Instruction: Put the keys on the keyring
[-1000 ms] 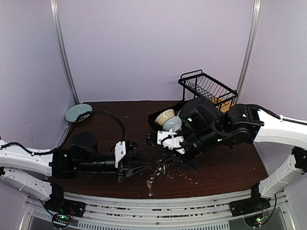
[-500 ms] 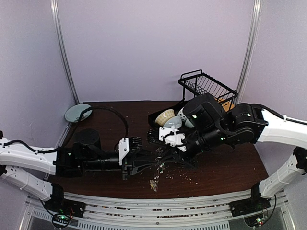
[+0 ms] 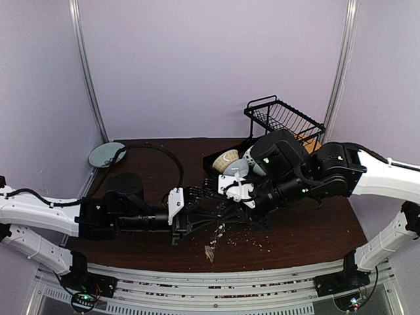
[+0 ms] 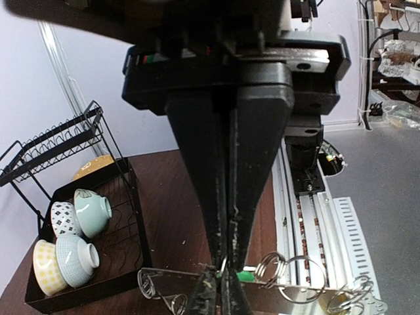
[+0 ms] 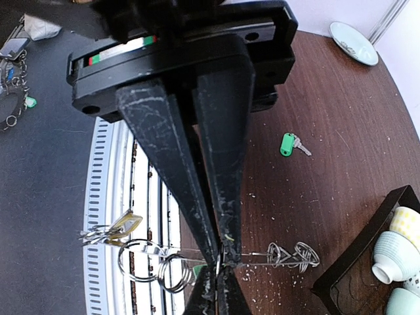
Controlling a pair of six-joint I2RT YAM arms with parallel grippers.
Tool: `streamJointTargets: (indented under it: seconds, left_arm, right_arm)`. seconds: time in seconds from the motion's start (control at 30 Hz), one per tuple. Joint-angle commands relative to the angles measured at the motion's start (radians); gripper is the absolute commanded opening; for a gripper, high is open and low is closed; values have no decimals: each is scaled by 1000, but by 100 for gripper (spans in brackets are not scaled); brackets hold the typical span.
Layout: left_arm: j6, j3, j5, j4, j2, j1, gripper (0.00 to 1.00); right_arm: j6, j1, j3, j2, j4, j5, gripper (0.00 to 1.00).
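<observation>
My left gripper (image 3: 199, 213) and right gripper (image 3: 222, 209) meet tip to tip above the table's front middle. Both are shut on the keyring, a thin wire that runs across the left wrist view (image 4: 167, 277) and the right wrist view (image 5: 259, 254). Split rings (image 5: 149, 264) and a yellow-headed key (image 5: 125, 225) hang on the wire beside the right gripper (image 5: 218, 259). A green tag (image 4: 248, 275) shows just behind the left gripper (image 4: 225, 266). Small keys (image 3: 219, 230) dangle under the grippers. A green-tagged key (image 5: 287, 144) lies loose on the table.
A black tray of bowls (image 3: 230, 164) and a wire dish rack (image 3: 283, 121) stand behind the right arm. A pale plate (image 3: 106, 154) lies at the back left. Scattered crumbs lie near the front edge (image 3: 216, 269).
My left gripper has moved right and up until it meets the right gripper. The dangling keys have risen slightly with it. The right arm has barely moved.
</observation>
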Motion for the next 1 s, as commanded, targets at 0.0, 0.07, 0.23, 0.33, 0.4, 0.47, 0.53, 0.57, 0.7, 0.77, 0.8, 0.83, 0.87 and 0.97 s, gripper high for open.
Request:
streamJointTargets:
  seconds: [0.0,0.07,0.23,0.33,0.4,0.47,0.53,0.57,0.7,0.77,0.8,0.83,0.87,0.97]
  left_arm:
    - [12,34,-51,-6,2,-2,0]
    - [12,31,-55,-2,-2,-2,0]
    - [-12,5,-126,40,-18,-2,0]
    - [-52,-26,-140,131,-32,-2,0]
    - [-79,-48,-124,198,-35,-3,0]
    - [-105,-69,-107,262,-40,-3,0]
    - [-122,-82,-102,317,-47,-5,0]
    - [-120,-84,-103,329,-51,-5,0]
    - [-106,-92,-106,351,-68,-5,0]
    - [-101,-95,-109,355,-71,-5,0]
    - [-101,-96,-111,355,-72,-5,0]
    - [-102,-98,-110,357,-74,-5,0]
    - [-104,-101,-107,363,-77,-4,0]
    - [-109,-123,-71,405,-93,-5,0]
  right_arm:
    - [-3,6,0,-25,34,-20,0]
    - [-5,6,0,-27,37,-20,0]
    - [0,6,-3,-39,58,-6,0]
    - [10,6,-16,-47,93,22,0]
    - [18,6,-25,-53,122,41,1]
    - [21,6,-32,-59,143,60,6]
    - [24,6,-37,-65,159,71,11]
    - [23,6,-40,-69,166,74,13]
    - [30,6,-50,-85,189,79,19]
    - [35,6,-59,-93,203,79,20]
    - [40,6,-63,-100,208,81,24]
    - [42,5,-64,-106,211,81,27]
    - [48,3,-64,-113,214,80,29]
    - [63,-15,-92,-158,251,34,32]
